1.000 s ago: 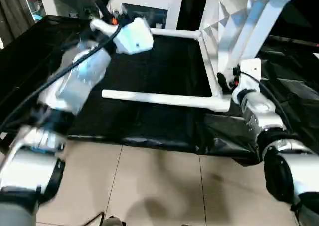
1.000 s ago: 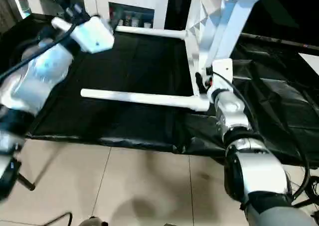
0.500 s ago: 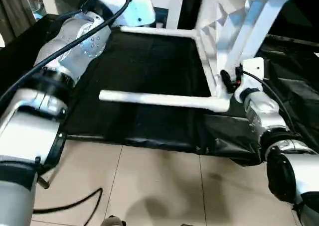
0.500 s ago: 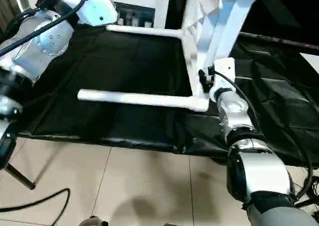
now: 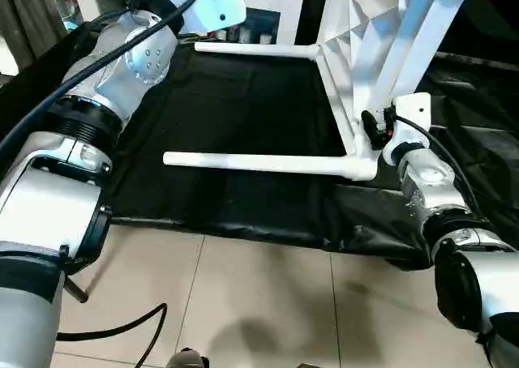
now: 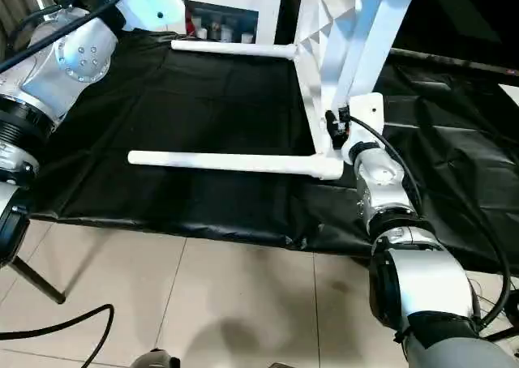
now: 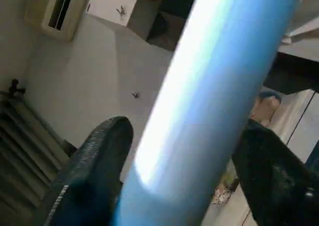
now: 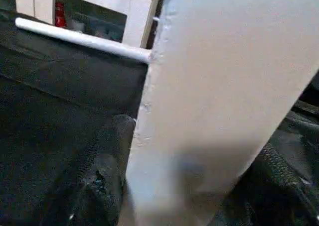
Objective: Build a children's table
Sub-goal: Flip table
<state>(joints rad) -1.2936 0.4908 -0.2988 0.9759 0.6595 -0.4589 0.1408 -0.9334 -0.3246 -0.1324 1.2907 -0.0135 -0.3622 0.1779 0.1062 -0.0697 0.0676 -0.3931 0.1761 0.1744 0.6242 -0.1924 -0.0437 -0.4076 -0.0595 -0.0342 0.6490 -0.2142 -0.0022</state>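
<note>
The left wrist view shows the left claw [image 7: 174, 186] with its fingers [image 7: 89, 171] either side of a smooth round white leg [image 7: 214, 86], close against it; whether they pinch it I cannot tell. The right wrist view shows the right claw [image 8: 194, 181] clamped on the tabletop [image 8: 224, 86] edge. From the head, the tabletop [image 5: 381, 44] stands on its side near the table's [image 5: 243, 100] front edge, two tapered legs [image 5: 259, 162] jutting level over black, wrinkled sheeting. Bare sheeting lies between those legs; tiled floor [image 5: 243, 295] in front.
</note>
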